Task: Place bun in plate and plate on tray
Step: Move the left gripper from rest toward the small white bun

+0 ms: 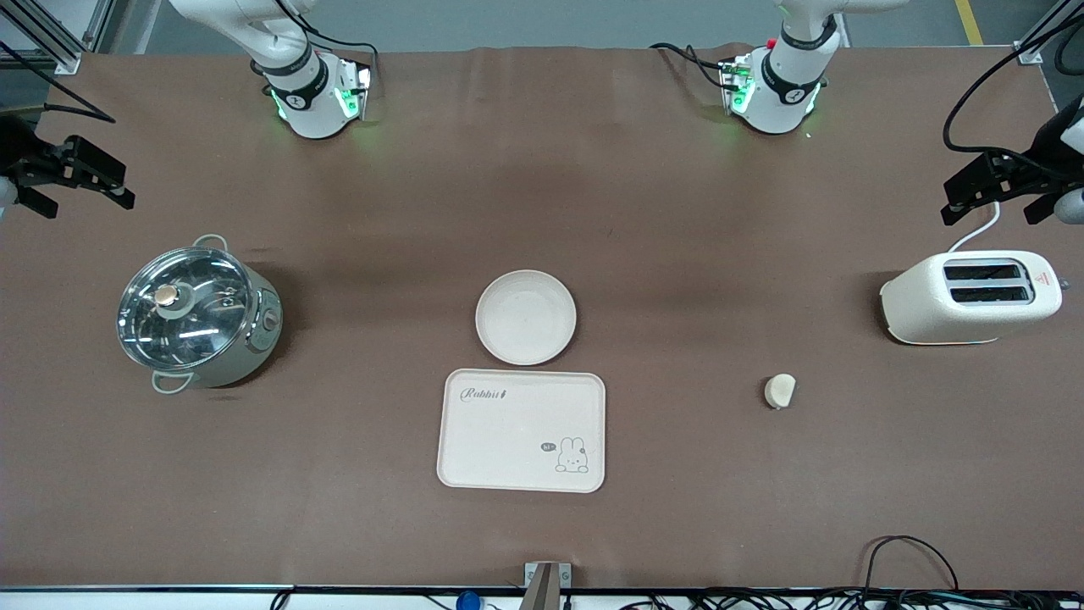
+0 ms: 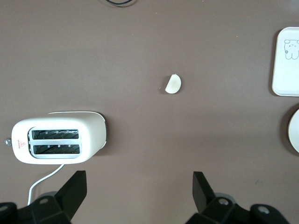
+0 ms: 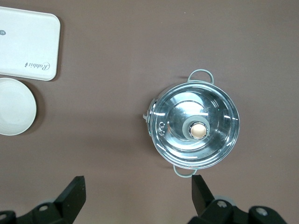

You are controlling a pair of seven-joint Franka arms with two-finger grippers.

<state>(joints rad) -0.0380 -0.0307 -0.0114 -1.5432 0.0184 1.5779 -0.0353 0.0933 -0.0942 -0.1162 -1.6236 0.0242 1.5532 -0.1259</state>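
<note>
Left pincer (image 1: 998,196): raised at the left arm's end of the brown cloth-covered surface (image 1: 677,254), fingers (image 2: 74,189) spread wide, nothing between them. It hangs above bare cloth beside the white two-slot toaster (image 1: 972,296), whose white cord (image 2: 44,179) trails toward it.

Right pincer (image 1: 72,176): raised at the right arm's end of the surface, likewise spread wide and empty. It hangs above bare cloth next to the steel pot with a glass lid and pale handles (image 1: 196,315), which stands closed.

Both arms wait; neither pincer touches any object.

Small pale cream roundish bun (image 1: 780,390): lying directly on the cloth, nearer to the front camera than the toaster, well apart from both dish and tray, toward the left arm's end.

Round shallow plain cream plate (image 1: 526,317): on the cloth at mid-surface, empty.

Cream rectangular tray with rounded corners, "Rabbit" script and a cartoon rabbit (image 1: 522,429): just beside the plate, nearer to the front camera, narrowly apart from its rim, and carrying nothing.
</note>
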